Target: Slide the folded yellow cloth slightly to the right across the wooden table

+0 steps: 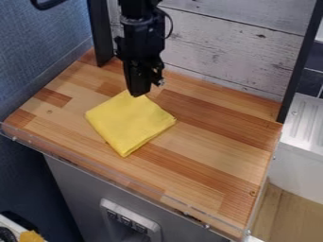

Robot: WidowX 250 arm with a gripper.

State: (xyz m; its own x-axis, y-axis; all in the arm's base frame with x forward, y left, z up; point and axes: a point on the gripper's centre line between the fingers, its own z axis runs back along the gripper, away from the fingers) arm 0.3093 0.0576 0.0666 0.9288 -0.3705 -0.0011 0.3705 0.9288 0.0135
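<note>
Tool [138, 93] hovers over yellow cloth [129, 120] toward tabletop's [214, 163] back edge; opening and hold cannot be told; shallow contact would risk slipping.

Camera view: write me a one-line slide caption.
A black gripper hangs down at the far corner of a folded yellow cloth on a wooden countertop.

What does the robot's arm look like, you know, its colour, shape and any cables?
The arm is black, with blocky segments. A thin black cable loops out at the arm's right. The gripper is black too, with a small silvery part beside it.
</note>
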